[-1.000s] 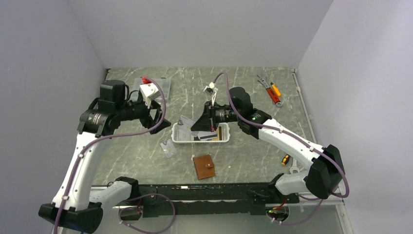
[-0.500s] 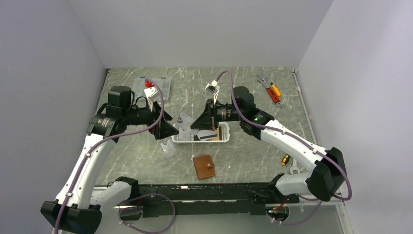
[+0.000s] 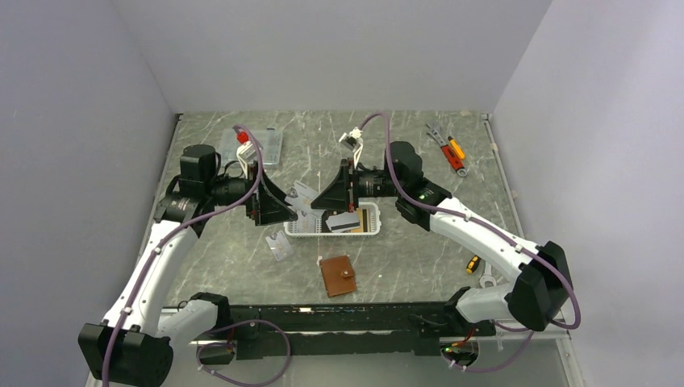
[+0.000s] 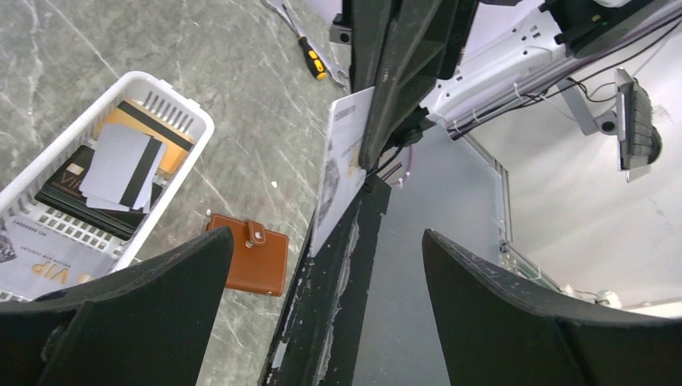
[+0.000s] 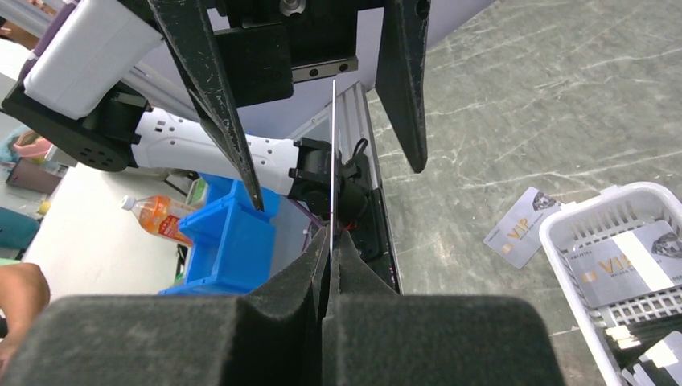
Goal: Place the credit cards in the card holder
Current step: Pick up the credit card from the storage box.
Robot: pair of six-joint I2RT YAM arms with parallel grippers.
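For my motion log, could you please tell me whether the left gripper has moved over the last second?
Yes: the left gripper has shifted right, closer to the white basket.

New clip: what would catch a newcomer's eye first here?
Above the table's middle the right gripper, shut on a pale card, holds it on edge before the left gripper's wide-open fingers. Below sits a white basket of more cards, and the closed brown wallet lies closer to the near edge.

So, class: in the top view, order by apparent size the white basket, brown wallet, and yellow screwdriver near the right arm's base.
Largest: white basket.
Then brown wallet.
Smallest: yellow screwdriver.
All lie on the table, so nearness hardly matters.
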